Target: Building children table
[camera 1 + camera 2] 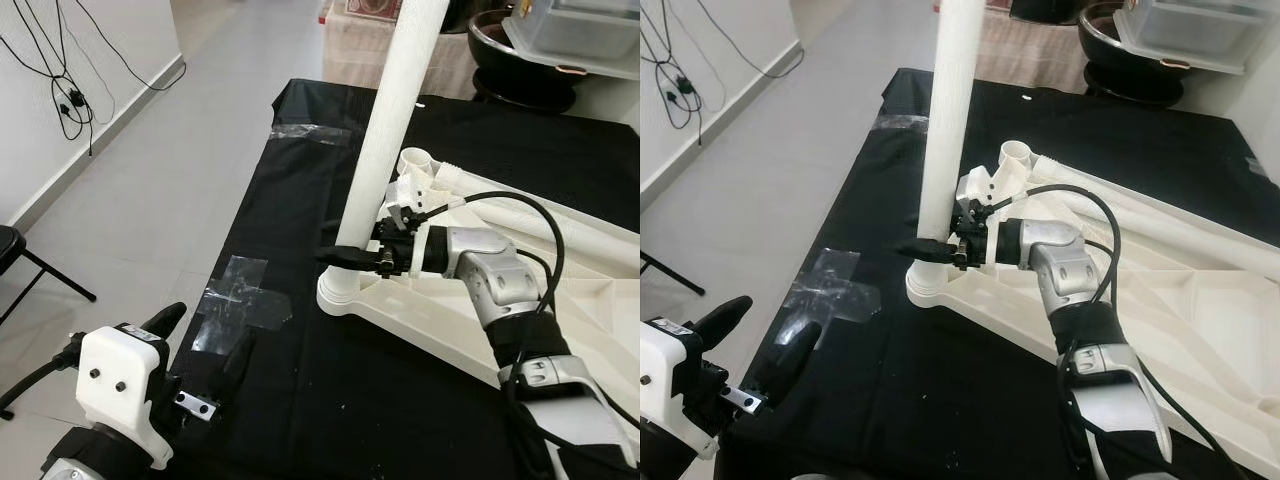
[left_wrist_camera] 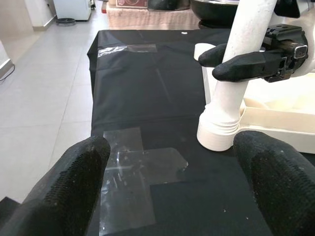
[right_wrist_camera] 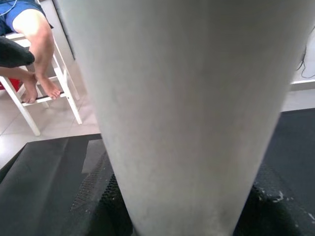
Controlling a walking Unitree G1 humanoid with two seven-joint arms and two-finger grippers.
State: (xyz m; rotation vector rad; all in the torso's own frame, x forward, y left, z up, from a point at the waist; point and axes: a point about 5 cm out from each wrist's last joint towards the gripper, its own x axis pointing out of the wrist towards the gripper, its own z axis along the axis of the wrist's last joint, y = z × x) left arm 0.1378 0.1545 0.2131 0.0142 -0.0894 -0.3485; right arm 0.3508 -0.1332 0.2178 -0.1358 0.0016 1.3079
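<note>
Left gripper, nearest, fingers spread wide and empty over the black cloth; beyond it, right gripper clamps the upright white table leg seated in the tabletop corner socket; advisable: keep leg vertical while pressing home.

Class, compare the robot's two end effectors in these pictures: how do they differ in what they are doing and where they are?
The right end effector grips the upright white table leg; the left end effector holds nothing, fingers spread. The right one reaches out level over the white tabletop; the left one hangs near the black cloth's edge by the clear tape. Both have two long black fingers.
</note>
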